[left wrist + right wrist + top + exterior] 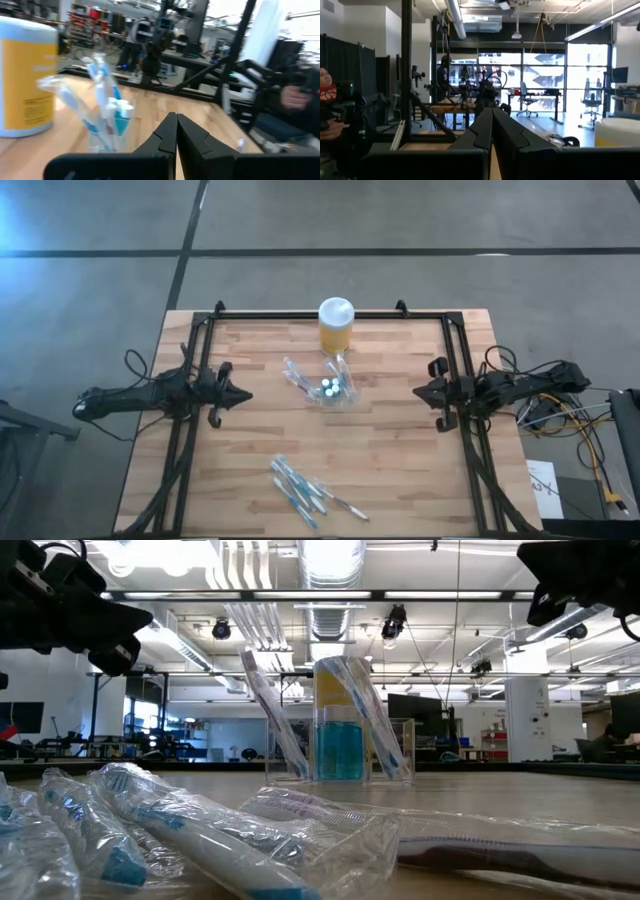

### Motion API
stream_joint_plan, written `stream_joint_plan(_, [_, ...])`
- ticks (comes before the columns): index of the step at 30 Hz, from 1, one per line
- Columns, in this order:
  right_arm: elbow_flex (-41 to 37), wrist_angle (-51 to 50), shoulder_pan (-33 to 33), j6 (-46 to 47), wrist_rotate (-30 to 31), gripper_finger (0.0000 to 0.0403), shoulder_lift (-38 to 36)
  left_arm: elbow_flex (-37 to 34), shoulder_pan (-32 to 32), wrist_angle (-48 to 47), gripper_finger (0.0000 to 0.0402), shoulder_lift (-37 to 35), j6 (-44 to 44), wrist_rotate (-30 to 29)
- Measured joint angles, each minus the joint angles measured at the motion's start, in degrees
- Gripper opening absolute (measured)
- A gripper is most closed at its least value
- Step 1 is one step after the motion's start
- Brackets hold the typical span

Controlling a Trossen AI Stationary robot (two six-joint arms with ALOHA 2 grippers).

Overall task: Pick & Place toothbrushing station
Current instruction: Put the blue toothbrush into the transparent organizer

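Observation:
The toothbrushing station [331,388] is a small clear holder standing on its base at the middle of the wooden table. Wrapped toothbrushes lean out of its slots, and blue-and-white pieces sit in it. It also shows in the low view [340,740] and the left wrist view [107,125]. My left gripper [243,394] is shut at the table's left side, pointing level toward the station and well short of it. My right gripper [420,392] is shut at the right side, also apart from the station. In each wrist view the fingertips meet: left gripper [176,119], right gripper [492,111].
A yellow jar with a white lid [335,325] stands just beyond the station, by the far edge. Several wrapped toothbrushes [305,490] lie in a pile near the front edge. Black frame rails [195,430] run along both sides. A person's hand [295,95] shows beyond the table.

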Motion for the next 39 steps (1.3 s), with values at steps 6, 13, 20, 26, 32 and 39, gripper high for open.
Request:
stream_joint_plan(6, [0.0,-6.14,-0.02,2.48,3.02,0.0008,-2.48,0.0,-3.58,0.51,0.0005,3.1,-2.96,1.34])
stream_joint_plan(13, [0.0,-6.62,0.01,4.0,3.14,0.0008,-1.87,0.74,-11.24,2.03,0.0004,13.37,-5.89,-2.28])
stream_joint_plan(20, [0.0,-6.62,0.01,5.14,3.23,0.0008,-1.88,2.92,-18.58,13.35,0.0004,25.63,-6.23,-6.09])
stream_joint_plan(26, [0.0,-6.64,0.01,5.68,3.38,0.0008,-1.85,10.07,-24.2,14.85,0.0005,39.28,-6.51,-10.31])
stream_joint_plan(32, [0.02,-6.65,0.01,5.69,3.44,0.0008,-1.39,19.66,-26.54,13.52,0.0028,54.25,-9.94,-11.38])
stream_joint_plan(39, [0.07,-6.68,0.03,8.84,3.56,0.0008,0.74,30.82,-26.83,9.26,0.0113,68.66,-4.2,-3.59])
